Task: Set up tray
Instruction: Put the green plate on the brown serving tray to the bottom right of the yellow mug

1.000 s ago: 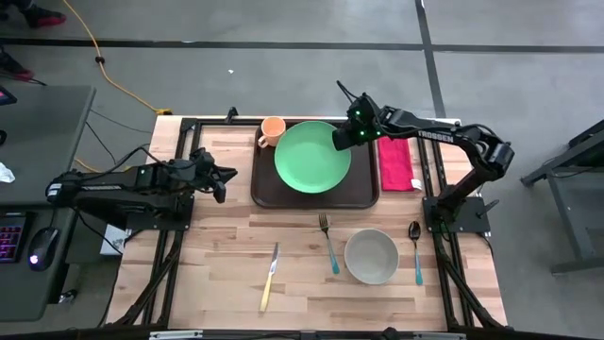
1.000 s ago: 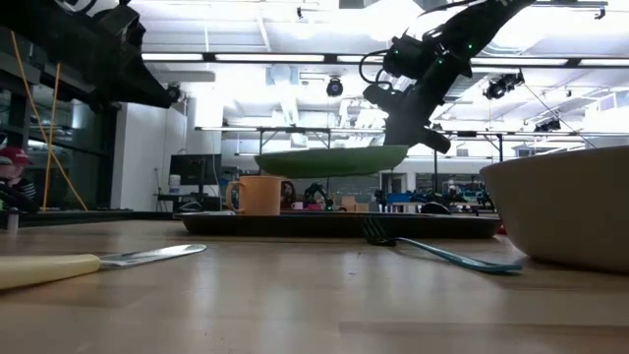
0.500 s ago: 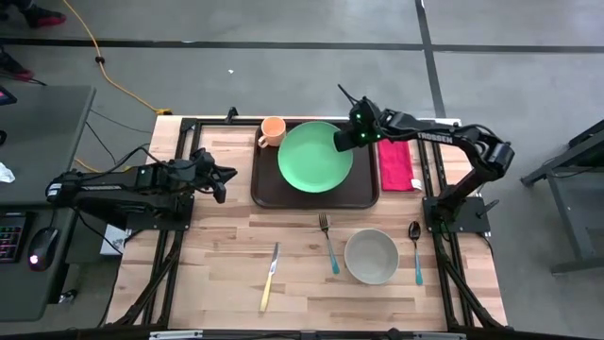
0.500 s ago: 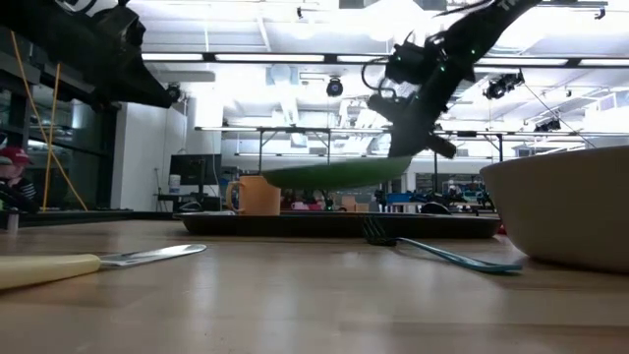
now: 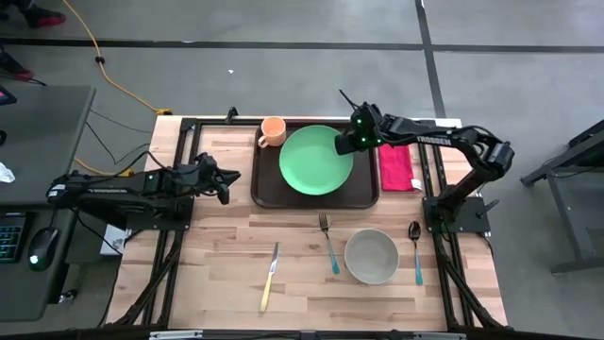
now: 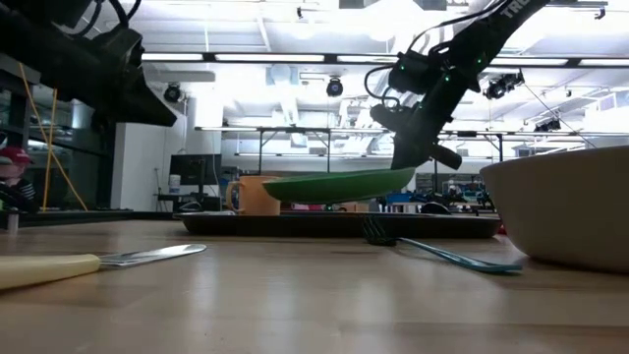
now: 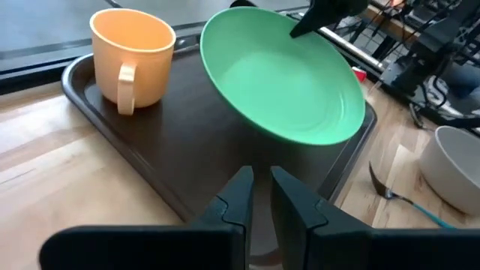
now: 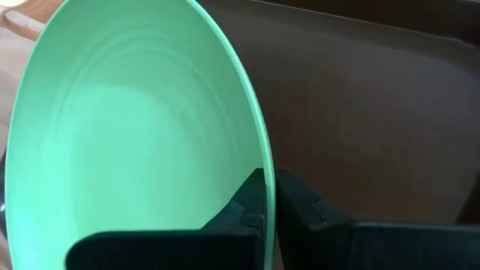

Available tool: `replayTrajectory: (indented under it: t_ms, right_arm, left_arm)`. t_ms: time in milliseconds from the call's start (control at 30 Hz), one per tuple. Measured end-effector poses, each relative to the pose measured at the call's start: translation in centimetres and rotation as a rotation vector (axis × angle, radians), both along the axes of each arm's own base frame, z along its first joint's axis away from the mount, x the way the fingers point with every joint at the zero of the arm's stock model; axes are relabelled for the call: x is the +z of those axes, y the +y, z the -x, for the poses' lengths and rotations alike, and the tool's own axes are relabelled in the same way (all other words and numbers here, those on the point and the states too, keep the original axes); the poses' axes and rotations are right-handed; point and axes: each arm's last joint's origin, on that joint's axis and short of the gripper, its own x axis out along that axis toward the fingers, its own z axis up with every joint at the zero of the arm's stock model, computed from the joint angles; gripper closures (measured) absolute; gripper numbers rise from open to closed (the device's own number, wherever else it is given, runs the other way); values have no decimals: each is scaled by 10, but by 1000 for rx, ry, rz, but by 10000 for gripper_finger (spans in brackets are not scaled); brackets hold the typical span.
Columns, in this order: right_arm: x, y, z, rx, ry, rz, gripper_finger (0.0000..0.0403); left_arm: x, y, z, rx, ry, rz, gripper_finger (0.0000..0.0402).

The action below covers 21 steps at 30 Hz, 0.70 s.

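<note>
Green plastic sits pinched between our right gripper (image 5: pixel 343 144)'s fingers: it is clenched on the rim of the round green plate (image 5: pixel 316 160), holding it tilted, its far side low over the tray (image 5: pixel 267 194) and the gripped edge raised. We see the dark brown tray lying flat at the back centre of the table (image 5: pixel 217 274), with an orange mug (image 5: pixel 272 131) standing in its back left corner. Our left gripper (image 5: pixel 225 176) hovers just off the tray's left edge, its fingers nearly together and holding nothing. Beside the tray's right edge lies a red napkin (image 5: pixel 395 166). Nearer the front of the pale wooden planks we find a fork (image 5: pixel 328 244), a beige bowl (image 5: pixel 371 256), a spoon (image 5: pixel 416 251) and a yellow-handled knife (image 5: pixel 270 277), all apart from one another. Around the table spreads grey concrete floor with a yellow cable (image 5: pixel 106 68) trailing across it; in the level view, bright ceiling lights (image 6: pixel 285 57) and distant benches fill the hall behind.
</note>
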Motion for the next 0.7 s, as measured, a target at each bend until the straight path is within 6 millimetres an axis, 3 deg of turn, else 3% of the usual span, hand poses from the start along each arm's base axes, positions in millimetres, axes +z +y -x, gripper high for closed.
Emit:
replayTrajectory:
  t_ms: [700]
  right_arm:
    - [0, 3, -4, -23, 19, 51, 403]
  left_arm:
    - [0, 0, 0, 2, 9, -25, 325]
